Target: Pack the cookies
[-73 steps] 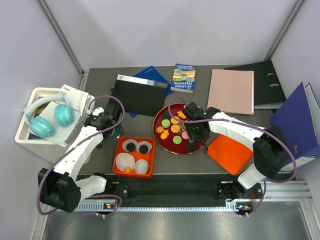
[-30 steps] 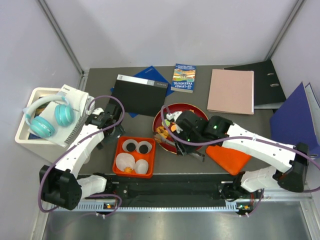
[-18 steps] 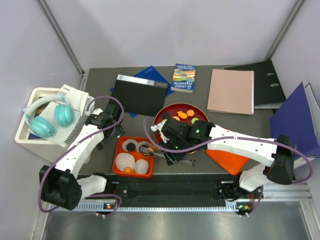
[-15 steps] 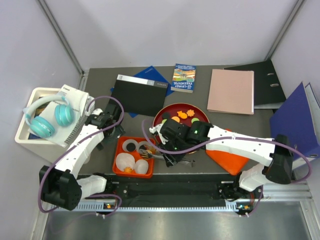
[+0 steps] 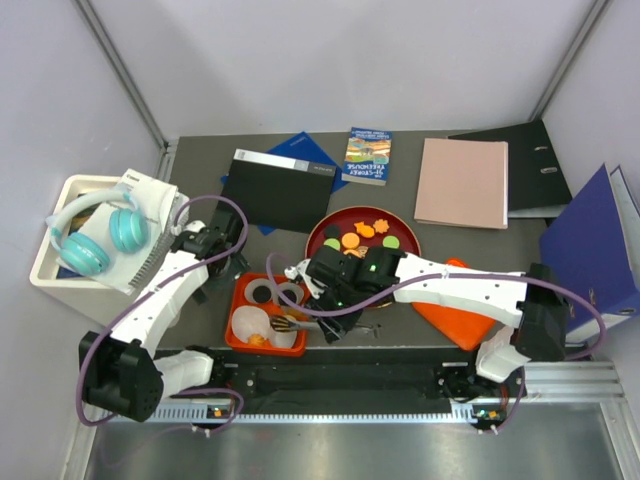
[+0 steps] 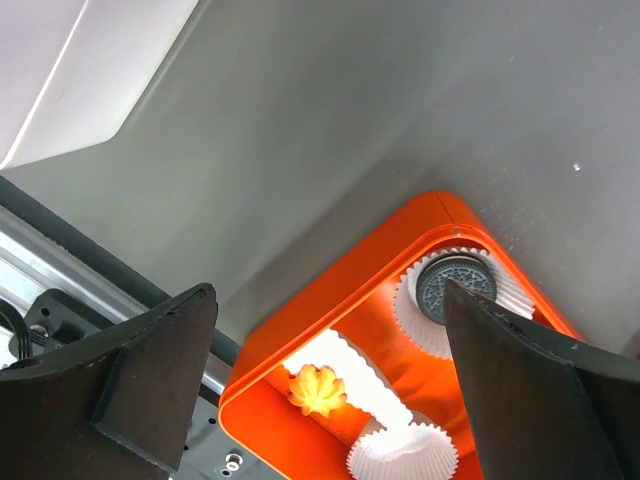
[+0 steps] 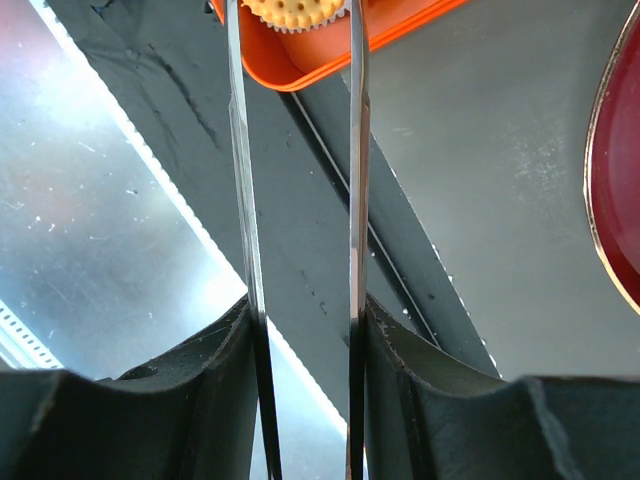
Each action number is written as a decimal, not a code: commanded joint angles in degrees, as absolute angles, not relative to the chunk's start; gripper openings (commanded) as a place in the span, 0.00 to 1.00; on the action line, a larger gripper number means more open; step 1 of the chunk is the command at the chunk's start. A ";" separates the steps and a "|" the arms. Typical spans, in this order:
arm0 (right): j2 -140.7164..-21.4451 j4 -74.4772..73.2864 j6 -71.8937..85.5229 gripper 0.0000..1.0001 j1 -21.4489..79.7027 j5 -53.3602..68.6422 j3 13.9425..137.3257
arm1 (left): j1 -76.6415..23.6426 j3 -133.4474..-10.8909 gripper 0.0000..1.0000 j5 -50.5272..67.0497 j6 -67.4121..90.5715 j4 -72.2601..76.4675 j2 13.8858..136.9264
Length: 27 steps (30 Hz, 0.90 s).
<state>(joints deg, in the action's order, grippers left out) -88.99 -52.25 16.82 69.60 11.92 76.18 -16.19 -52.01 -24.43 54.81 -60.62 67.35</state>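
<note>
Cookies (image 5: pixel 362 236) lie on the red plate (image 5: pixel 363 209) while the right claw (image 5: pixel 334 334) grips metal tongs holding a tan cookie (image 7: pixel 296 11) over the orange tray (image 6: pixel 300 330); the left claw (image 6: pixel 328 292) hangs spread, empty.

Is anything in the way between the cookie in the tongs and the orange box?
Nothing that shows. The right gripper pinches the metal tongs, and the cookie at their tips is already over the orange box, with only open air between them.

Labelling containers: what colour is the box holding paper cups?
The box is orange; left wrist view shows it best.
</note>
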 commanded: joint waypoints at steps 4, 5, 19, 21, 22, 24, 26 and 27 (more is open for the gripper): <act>-90.96 -50.19 15.82 0.35 70.40 11.78 78.92 | -15.82 -50.89 0.99 -24.61 54.93 -61.70 65.74; -91.31 -50.01 15.82 0.35 70.40 11.86 79.01 | -15.82 -50.98 0.99 -24.61 54.76 -61.70 65.92; -94.83 -49.04 16.26 0.36 70.40 12.22 82.00 | -15.82 -50.63 0.99 -24.08 53.53 -60.82 66.53; -95.36 -49.13 16.17 0.37 70.40 11.87 82.53 | -15.82 -50.63 0.99 -24.17 53.35 -60.73 66.62; -95.36 -49.30 16.17 0.37 70.40 11.95 82.53 | -15.82 -50.63 0.99 -24.17 53.35 -60.73 66.53; -95.36 -49.22 16.35 0.37 70.40 11.78 82.44 | -15.82 -50.63 0.99 -24.17 53.26 -60.65 66.53; -95.36 -49.31 16.35 0.37 70.40 11.86 82.44 | -15.82 -50.54 0.99 -24.17 53.09 -60.64 66.53; -95.27 -49.39 16.52 0.37 70.40 11.87 82.35 | -15.82 -50.62 0.99 -24.17 53.09 -60.56 66.62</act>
